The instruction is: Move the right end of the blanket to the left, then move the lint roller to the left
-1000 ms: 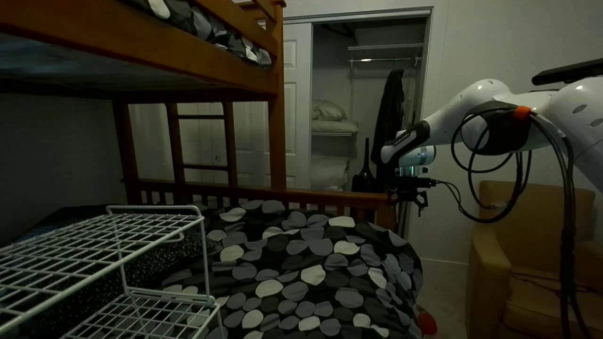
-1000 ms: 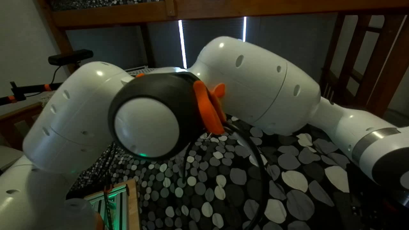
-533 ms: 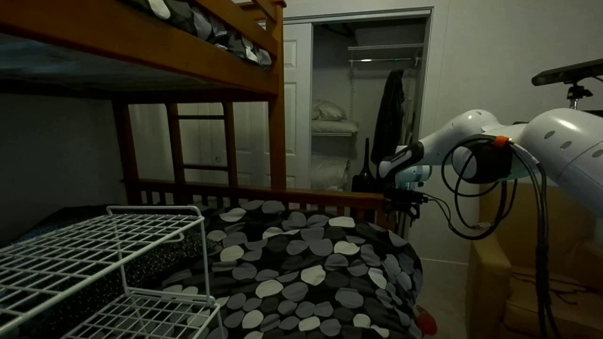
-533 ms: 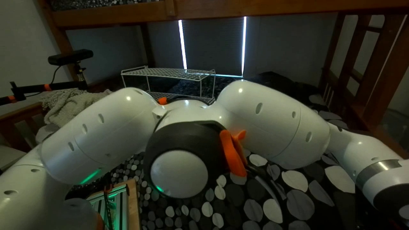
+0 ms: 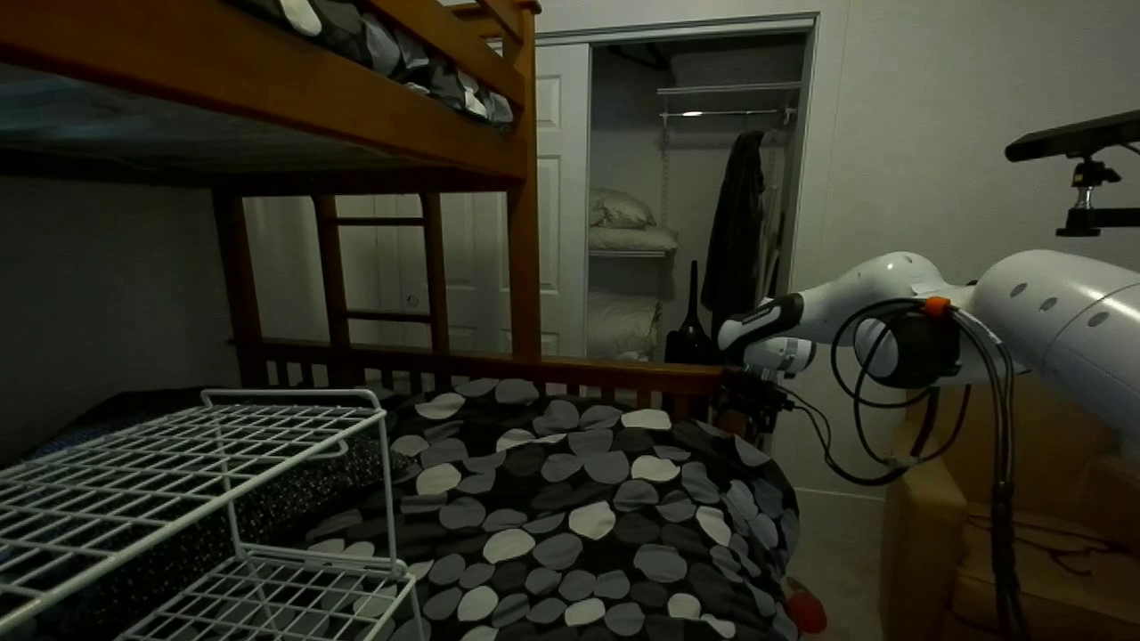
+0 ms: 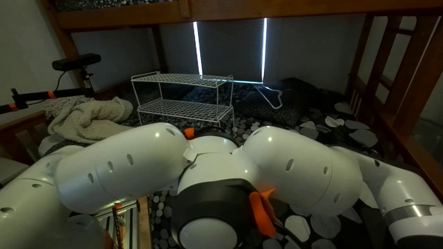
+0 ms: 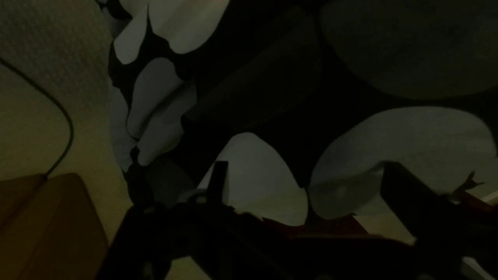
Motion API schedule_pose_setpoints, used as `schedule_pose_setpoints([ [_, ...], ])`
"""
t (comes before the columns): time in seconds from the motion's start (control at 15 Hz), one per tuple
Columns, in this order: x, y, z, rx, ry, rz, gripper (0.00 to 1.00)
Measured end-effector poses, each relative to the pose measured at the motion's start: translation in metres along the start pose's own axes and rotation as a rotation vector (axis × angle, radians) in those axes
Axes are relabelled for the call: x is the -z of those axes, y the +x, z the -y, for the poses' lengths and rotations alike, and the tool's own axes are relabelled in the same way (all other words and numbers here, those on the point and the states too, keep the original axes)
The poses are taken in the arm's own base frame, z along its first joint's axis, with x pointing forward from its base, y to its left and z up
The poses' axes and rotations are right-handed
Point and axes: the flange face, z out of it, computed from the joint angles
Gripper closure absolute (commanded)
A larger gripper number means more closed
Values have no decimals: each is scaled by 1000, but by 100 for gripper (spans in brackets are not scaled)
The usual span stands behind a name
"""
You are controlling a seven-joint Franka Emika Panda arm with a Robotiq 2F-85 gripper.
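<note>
The blanket (image 5: 570, 521), dark with black, grey and white pebble shapes, covers the lower bunk in both exterior views (image 6: 327, 226). My gripper (image 5: 750, 418) is low at the bed's end rail, by the blanket's far right corner in an exterior view. In the dark wrist view my gripper (image 7: 305, 177) is open, its two fingers wide apart. The blanket's edge (image 7: 260, 182) shows between and beyond the fingers; I cannot tell whether they touch it. Nothing is seen held. I cannot make out the lint roller in any view. The gripper is out of view in the remaining exterior view.
A white wire rack (image 6: 183, 110) stands on the bed, with a white hanger (image 6: 273, 98) behind. A cream throw (image 6: 91, 117) lies bunched near the rail. The wooden end rail (image 5: 641, 376) and upper bunk (image 5: 356, 107) bound the space. A tan armchair (image 5: 926, 516) stands beside the bed.
The arm has lowered steadily. My gripper has moved down and slightly left in an exterior view, to the end rail. The lowered arm uncovers the rack, hanger and cream throw. The blanket looks unchanged.
</note>
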Motion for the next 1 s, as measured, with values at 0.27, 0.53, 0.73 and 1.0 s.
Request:
schedule_pose_setpoints([
  [0.27,-8,13,-5,-115,76,-20,0],
  [0.53,-26,18,-18,-220,72,-11,26],
  [0.73,-37,17,-23,-275,61,0,51],
  [1.0,-43,14,-23,-301,51,22,81],
])
